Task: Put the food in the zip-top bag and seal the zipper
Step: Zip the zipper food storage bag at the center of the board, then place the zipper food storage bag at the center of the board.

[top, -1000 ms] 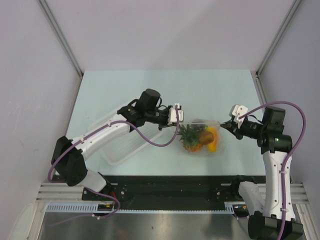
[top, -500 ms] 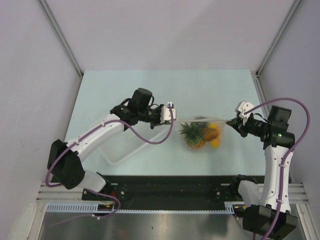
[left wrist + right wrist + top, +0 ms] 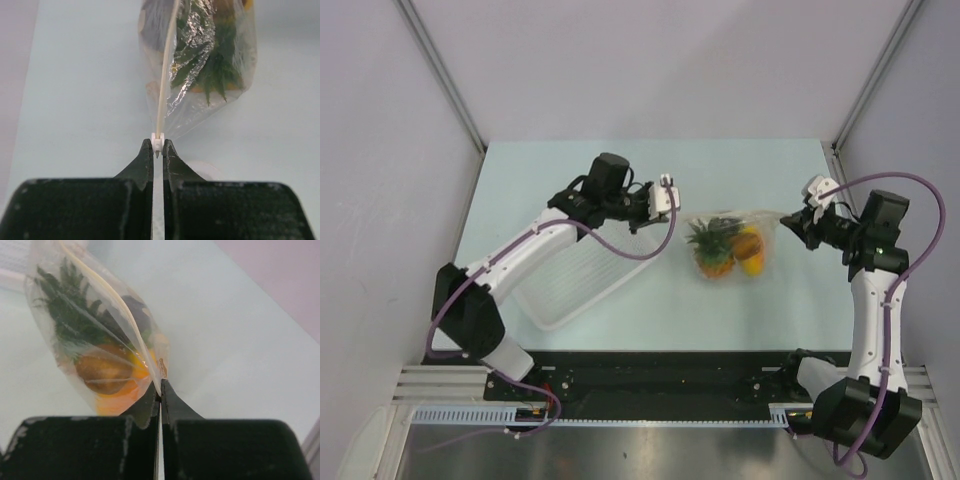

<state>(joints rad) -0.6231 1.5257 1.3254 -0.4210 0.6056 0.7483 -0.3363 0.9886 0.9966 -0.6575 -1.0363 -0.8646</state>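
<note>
My left hand (image 3: 157, 144), fingers pressed together, pinches the small white end piece of the zipper (image 3: 166, 70). My right hand (image 3: 160, 388), likewise closed, pinches the opposite corner of the zip-top bag (image 3: 770, 245) at the zipper line. The bag is stretched between both hands over the tabletop (image 3: 740, 170). Inside it is the food (image 3: 712, 262): pineapple crown (image 3: 70, 315), orange pieces and a dark round fruit (image 3: 132, 310). The white basket (image 3: 565, 290) lies under my left arm.
</note>
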